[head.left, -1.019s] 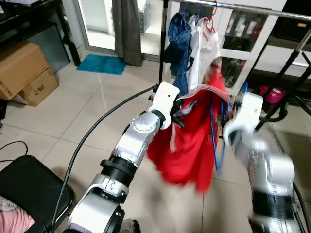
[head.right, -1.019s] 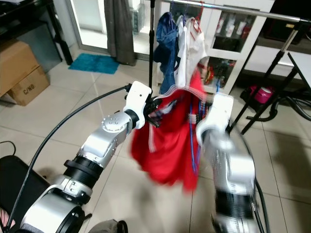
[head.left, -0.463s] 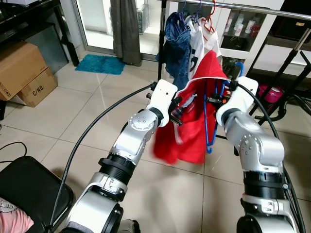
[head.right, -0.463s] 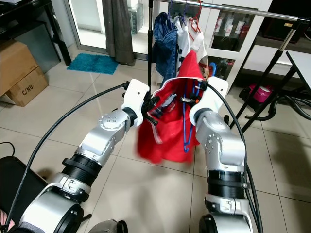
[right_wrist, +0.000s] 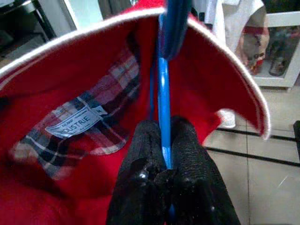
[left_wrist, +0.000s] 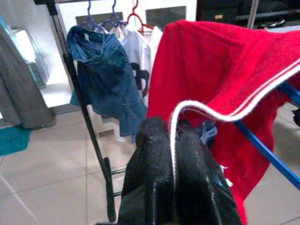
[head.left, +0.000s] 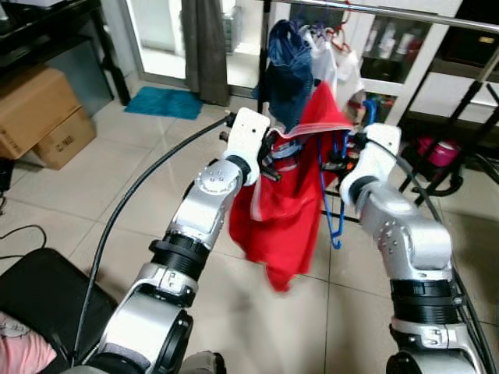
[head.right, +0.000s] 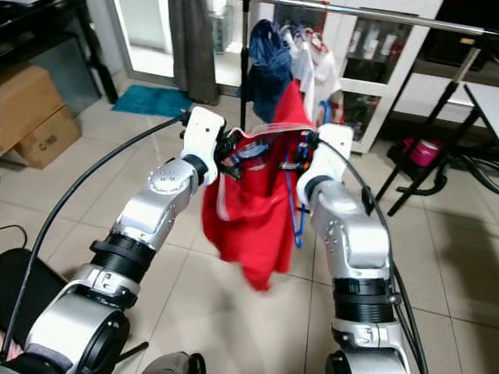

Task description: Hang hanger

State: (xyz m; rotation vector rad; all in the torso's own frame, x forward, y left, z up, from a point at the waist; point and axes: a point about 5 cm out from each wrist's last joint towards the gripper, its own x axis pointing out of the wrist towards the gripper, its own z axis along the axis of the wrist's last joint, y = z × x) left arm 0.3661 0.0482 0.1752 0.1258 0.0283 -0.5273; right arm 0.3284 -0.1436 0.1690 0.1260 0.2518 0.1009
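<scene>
A red shirt (head.left: 284, 210) with a white-edged collar hangs between my two arms, draped over a blue hanger (head.left: 337, 195). My left gripper (left_wrist: 172, 133) is shut on the shirt's collar edge (left_wrist: 206, 112). My right gripper (right_wrist: 162, 136) is shut on the blue hanger's shaft (right_wrist: 163, 103), inside the open neck beside a plaid label (right_wrist: 79, 123). Both grippers (head.left: 269, 152) (head.left: 343, 156) are raised just in front of a metal clothes rail (head.left: 405, 14), where a denim garment (head.left: 284, 70) and a white shirt (head.left: 335, 66) hang.
The rail's black upright (head.left: 265, 47) and tripod legs (head.left: 460, 117) stand close ahead. Cardboard boxes (head.left: 39, 113) sit at the left, a teal mat (head.left: 168, 103) by the glass door, a white shelf unit (head.left: 405, 62) behind. A black chair (head.left: 39, 300) is at my lower left.
Both arms have lifted and pushed the red shirt and blue hanger closer to the rail. The shirt's hem has swung lower, and the view has shifted slightly.
</scene>
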